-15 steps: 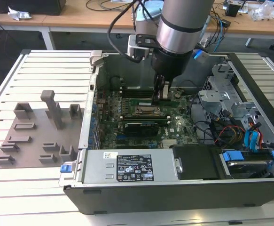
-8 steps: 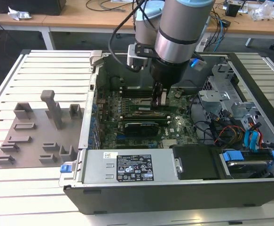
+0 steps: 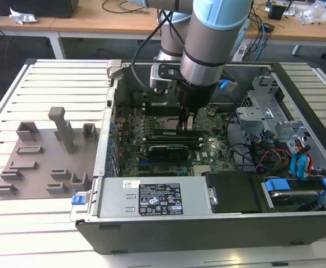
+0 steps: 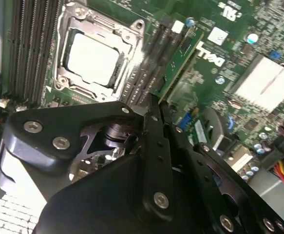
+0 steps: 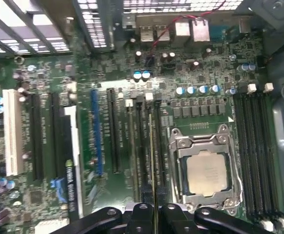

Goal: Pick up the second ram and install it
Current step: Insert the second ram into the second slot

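The second ram (image 4: 180, 61) is a thin green stick standing on edge, lined up along the black memory slots (image 4: 149, 68) beside the processor socket (image 4: 90, 56). In the first wrist view the ram (image 5: 151, 156) appears edge-on as a narrow line running up from the fingertips. My gripper (image 4: 155, 105) is shut on the stick, one black finger (image 4: 149, 146) on each side. In the exterior view the gripper (image 3: 184, 121) reaches down into the open computer case, over the middle of the motherboard. I cannot tell whether the stick is seated in its slot.
A grey fixture plate (image 3: 39, 162) with upright blocks lies at the exterior view's left of the case. Inside the case are a silver power supply (image 3: 151, 198), a drive cage (image 3: 263, 111), loose cables (image 3: 299, 162) and more memory slots (image 5: 256, 156) past the socket (image 5: 207, 173).
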Robot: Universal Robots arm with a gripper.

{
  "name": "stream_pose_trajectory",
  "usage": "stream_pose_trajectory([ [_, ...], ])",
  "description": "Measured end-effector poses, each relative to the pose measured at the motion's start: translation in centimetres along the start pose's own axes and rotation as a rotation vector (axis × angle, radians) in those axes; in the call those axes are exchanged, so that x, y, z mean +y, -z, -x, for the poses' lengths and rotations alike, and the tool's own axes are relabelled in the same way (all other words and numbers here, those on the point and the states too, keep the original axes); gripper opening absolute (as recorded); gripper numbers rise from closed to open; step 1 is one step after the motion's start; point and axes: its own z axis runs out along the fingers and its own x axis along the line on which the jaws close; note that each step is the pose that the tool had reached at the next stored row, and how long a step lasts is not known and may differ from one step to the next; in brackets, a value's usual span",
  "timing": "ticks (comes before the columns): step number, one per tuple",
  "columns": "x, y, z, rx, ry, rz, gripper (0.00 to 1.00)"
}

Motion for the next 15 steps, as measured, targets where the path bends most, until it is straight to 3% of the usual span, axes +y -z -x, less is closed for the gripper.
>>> stream_pose_trajectory([
  [6,1.24,-1.13,0.59,0.0001,0.000,0.0000,0.13],
  [10,1.34,-1.43,0.47,0.0054,0.001,-0.0003,0.13],
  [15,1.28,-1.47,0.36,0.0066,0.005,-0.0002,0.13],
])
